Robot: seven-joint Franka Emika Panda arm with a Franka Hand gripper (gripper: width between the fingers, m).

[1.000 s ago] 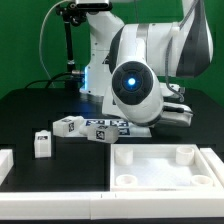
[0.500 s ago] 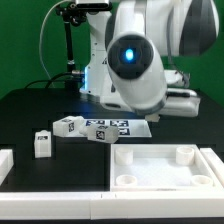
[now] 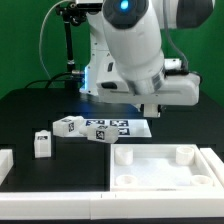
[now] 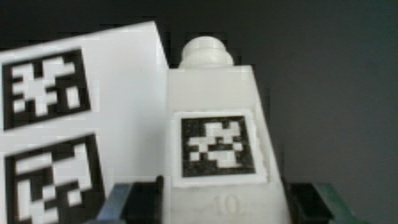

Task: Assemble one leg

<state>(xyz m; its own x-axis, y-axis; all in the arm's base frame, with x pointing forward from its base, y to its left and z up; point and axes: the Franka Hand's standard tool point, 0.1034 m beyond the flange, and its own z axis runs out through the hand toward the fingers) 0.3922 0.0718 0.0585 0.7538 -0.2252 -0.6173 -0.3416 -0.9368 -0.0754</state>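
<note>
In the wrist view a white leg (image 4: 221, 120) with a black-and-white tag and a rounded tip stands between my two dark fingers (image 4: 135, 200). My gripper (image 4: 224, 205) is shut on its lower end. In the exterior view the gripper (image 3: 150, 106) hangs under the raised arm, above the right end of the marker board (image 3: 118, 127), and the held leg is barely visible there. Three more legs lie loose on the black table: one upright (image 3: 40, 144) on the exterior view's left, two (image 3: 68, 126) next to the marker board.
The large white tray-like panel (image 3: 160, 170) with round corner sockets lies in front on the exterior view's right. Another white part (image 3: 5, 160) sits at the left edge. The marker board also shows behind the held leg (image 4: 71, 110). A black stand (image 3: 68, 40) rises at the back.
The arm has swung upward and turned, so its round blue-lit joint has moved up toward the frame's top. The loose legs, marker board and panel have not moved.
</note>
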